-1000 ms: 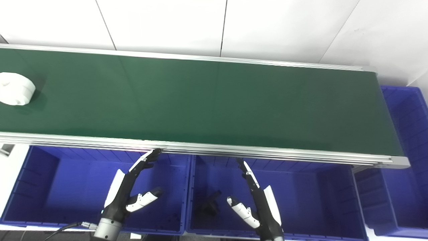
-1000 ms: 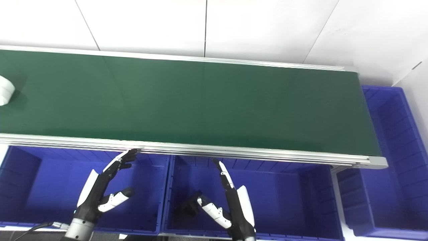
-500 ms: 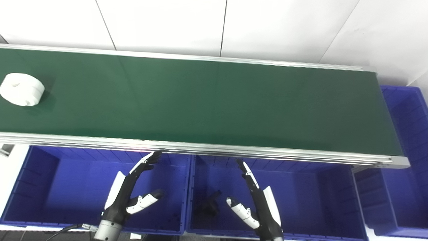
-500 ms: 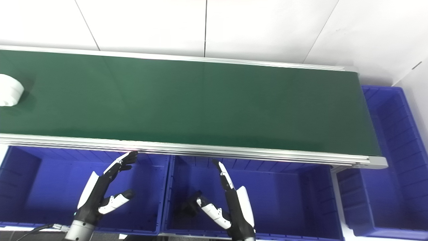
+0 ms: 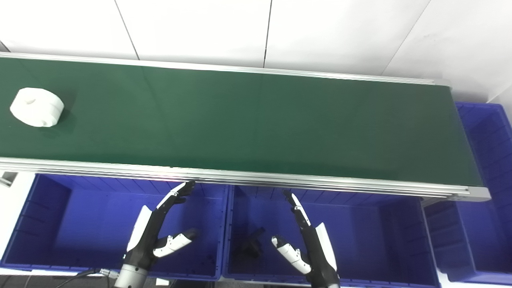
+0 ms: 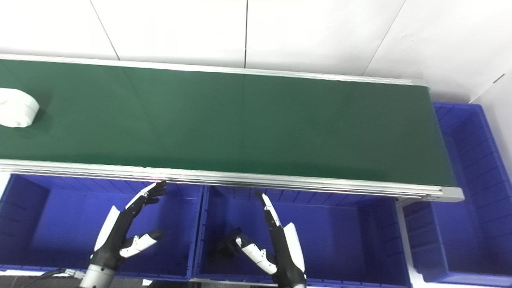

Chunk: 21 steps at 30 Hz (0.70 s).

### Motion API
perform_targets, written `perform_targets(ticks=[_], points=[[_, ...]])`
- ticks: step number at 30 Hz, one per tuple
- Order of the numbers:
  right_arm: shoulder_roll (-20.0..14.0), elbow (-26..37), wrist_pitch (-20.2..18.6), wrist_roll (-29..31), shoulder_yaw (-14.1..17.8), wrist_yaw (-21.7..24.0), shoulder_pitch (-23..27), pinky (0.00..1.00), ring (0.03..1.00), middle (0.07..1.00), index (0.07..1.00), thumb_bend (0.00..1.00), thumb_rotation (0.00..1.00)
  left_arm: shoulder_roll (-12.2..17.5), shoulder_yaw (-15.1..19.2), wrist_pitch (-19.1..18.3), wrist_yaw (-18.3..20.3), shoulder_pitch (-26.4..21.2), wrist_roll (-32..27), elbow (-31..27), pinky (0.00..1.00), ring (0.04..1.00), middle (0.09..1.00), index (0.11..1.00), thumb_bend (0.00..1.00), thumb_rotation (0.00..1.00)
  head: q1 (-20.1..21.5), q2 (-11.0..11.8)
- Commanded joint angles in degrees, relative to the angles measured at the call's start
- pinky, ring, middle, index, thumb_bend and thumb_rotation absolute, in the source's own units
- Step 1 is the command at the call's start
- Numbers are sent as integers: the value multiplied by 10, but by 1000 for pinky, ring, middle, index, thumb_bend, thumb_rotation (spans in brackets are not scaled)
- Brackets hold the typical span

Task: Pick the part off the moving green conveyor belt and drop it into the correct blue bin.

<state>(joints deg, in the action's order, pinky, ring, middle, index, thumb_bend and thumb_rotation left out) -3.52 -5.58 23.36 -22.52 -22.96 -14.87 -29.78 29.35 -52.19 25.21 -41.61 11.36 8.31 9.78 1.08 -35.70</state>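
We wait with both hands low in front of the conveyor belt (image 5: 256, 120), and the white part (image 5: 37, 107) lies on the belt near its left end, closer to the far edge than to the near edge, well apart from us. Our left hand (image 5: 158, 230) is released, with the fingers spread and nothing in it, and it hovers over the left bin (image 5: 24, 224). Our right hand (image 5: 306, 240) is released in the same way and hovers over the middle bin (image 5: 360, 232). To do this step well, we think we should not reach early: it is better to let the part come nearer, then bring the left hand over the near rail and close on the round sides from above. The left bin looks empty as far as we see. The middle bin holds a dark part (image 5: 250, 244) on its floor near the left wall. The right bin (image 5: 486, 160) stands at the right end of the belt, and we see nothing inside it.
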Motion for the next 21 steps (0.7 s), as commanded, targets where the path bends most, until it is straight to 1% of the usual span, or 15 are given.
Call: perform_targets(ticks=[1, 3, 6, 7, 8, 9, 11, 13, 14, 19, 21], points=[[-8, 4, 36, 15, -9, -12, 2, 973, 985, 982, 978, 701, 919, 6, -2, 17, -11, -7, 5, -3, 777, 814, 836, 835, 808, 814, 0, 0], [-19, -1, 36, 25, -21, -21, 8, 990, 995, 993, 986, 700, 927, 2, -5, 17, -12, -9, 3, 2, 759, 802, 828, 825, 810, 799, -34, 19], [-33, -10, 36, 30, -38, -41, 17, 999, 1000, 1000, 996, 691, 942, -4, -4, 17, -7, -10, -2, 10, 737, 788, 820, 807, 825, 773, -56, 30], [-36, -13, 36, 30, -42, -47, 20, 1000, 1000, 1000, 999, 693, 954, -5, -5, 17, -10, -11, 2, 14, 729, 783, 817, 801, 843, 787, -67, 38], [-40, -16, 36, 30, -47, -54, 23, 1000, 1000, 1000, 1000, 687, 959, -5, -6, 17, -10, -11, 4, 16, 724, 778, 813, 795, 853, 793, -68, 39], [-43, -20, 36, 30, -52, -62, 26, 1000, 1000, 1000, 1000, 683, 959, -5, -5, 17, -7, -11, 3, 17, 724, 778, 812, 794, 855, 792, -72, 44], [-49, -26, 36, 33, -62, -75, 32, 1000, 1000, 1000, 1000, 669, 961, -4, -5, 17, -1, -11, 0, 17, 721, 774, 806, 786, 860, 785, -72, 44], [-53, -31, 36, 37, -72, -85, 37, 1000, 1000, 1000, 1000, 658, 956, -4, -4, 17, 8, -13, -6, 19, 723, 776, 808, 788, 848, 774, -69, 50], [-54, -33, 36, 38, -75, -89, 38, 1000, 1000, 1000, 1000, 658, 956, -4, -5, 17, 5, -14, -3, 21, 724, 776, 808, 787, 845, 772, -67, 50], [-53, -36, 36, 39, -81, -97, 42, 1000, 1000, 1000, 1000, 657, 965, -3, 0, 17, 12, -15, -6, 24, 718, 775, 806, 784, 836, 779, -61, 54], [-52, -39, 36, 38, -83, -100, 45, 1000, 1000, 1000, 1000, 656, 968, -3, -2, 17, 6, -17, -2, 26, 714, 772, 801, 781, 837, 780, -61, 57]])
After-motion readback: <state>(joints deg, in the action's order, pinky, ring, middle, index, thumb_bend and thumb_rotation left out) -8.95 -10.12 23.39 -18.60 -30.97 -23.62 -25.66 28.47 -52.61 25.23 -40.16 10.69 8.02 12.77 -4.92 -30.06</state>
